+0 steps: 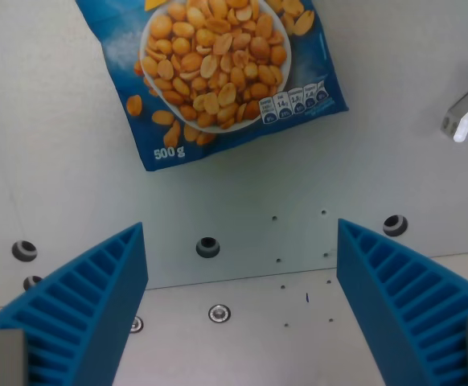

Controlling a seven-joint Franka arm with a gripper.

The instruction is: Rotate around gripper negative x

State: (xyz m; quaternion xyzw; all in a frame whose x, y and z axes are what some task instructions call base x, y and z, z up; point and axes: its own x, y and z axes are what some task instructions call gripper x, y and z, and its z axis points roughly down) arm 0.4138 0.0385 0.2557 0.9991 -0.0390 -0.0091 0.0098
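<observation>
Wrist view, looking down on a pale grey worktop (pixel 73 185): the Franka arm's gripper (pixel 242 281) hangs with its jaws spread wide, nothing between them. Its two blue ribbed fingers (pixel 81 310) rise from the lower corners of the frame, one at 7 o'clock and the other at 5 o'clock, with bare worktop showing in the broad gap between them.

At 12 o'clock, well apart from the fingers, lies a blue bag of peanuts (pixel 218 72), flat on the worktop and turned askew, its upper part cut off by the frame's top edge. The bag's print shows a white bowl heaped with shelled peanuts, a row of small nutrition labels at its right, and "500 g" in white at its lower left corner.

Between the fingers and just above them, a dark round hole (pixel 207 247) sits in the worktop, with a silver screw head (pixel 219 314) below it near 6 o'clock. A second dark hole (pixel 394 224) shows toward 4 o'clock, and a third (pixel 24 251) toward 8 o'clock. A seam runs across the worktop below the centre hole.

At 2 o'clock, by the wrist view's right edge, a white and grey metal bracket (pixel 467 112) juts in, clear of the bag.
</observation>
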